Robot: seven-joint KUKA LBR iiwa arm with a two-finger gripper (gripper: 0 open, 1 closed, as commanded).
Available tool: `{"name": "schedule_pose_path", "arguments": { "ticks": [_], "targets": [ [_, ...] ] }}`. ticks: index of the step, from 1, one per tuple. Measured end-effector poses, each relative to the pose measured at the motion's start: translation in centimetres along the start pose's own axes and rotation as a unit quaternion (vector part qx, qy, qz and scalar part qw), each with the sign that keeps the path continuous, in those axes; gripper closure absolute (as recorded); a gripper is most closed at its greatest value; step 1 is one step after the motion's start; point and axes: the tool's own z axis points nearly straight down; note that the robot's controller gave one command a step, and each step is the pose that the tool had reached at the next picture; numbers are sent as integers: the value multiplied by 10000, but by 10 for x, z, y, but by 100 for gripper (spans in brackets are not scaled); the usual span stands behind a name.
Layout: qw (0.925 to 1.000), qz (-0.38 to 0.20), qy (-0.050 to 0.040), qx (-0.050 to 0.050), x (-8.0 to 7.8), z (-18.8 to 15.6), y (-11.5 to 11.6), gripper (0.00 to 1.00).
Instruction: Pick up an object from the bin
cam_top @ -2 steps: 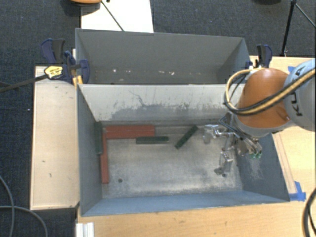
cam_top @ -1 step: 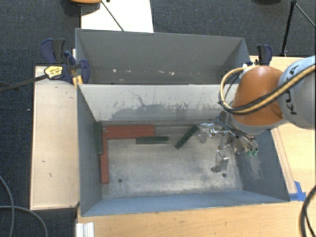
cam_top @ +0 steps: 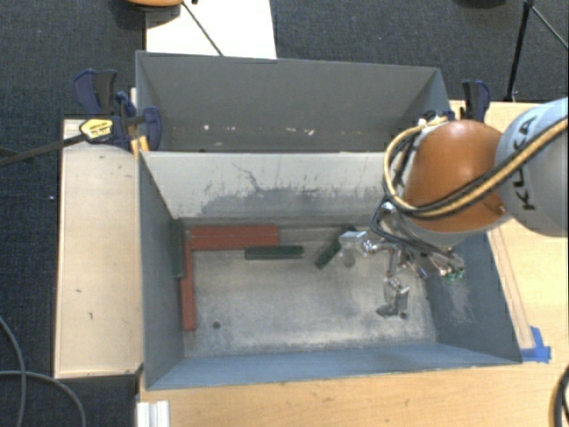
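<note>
Orange cover [cam_top: 453, 174] hides part of the gripper [cam_top: 392, 302]; open or closed, I cannot tell. At its ten o'clock a dark-green stick [cam_top: 325, 255] lies tilted, two-to-eight o'clock.

Bright, even overhead light w/ soft shadows along bin [cam_top: 162, 265] walls; mild sheen on orange cover [cam_top: 452, 163].

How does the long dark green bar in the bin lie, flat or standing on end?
Flat: the long dark green bar lies lengthwise on the bin floor, beside the red-brown rectangular block.
</note>
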Motion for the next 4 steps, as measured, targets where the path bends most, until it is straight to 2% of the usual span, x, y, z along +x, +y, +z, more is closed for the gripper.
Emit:
{"name": "schedule_pose_path", "arguments": {
  "ticks": [2, 3, 4],
  "targets": [
    [9959, 907, -22, 8, -45, 12, 10, 0],
    [9988, 497, -22, 12, -52, 15, 12, 0],
    [9987, -503, -13, 7, -55, 0, 7, 0]
  ]
}}
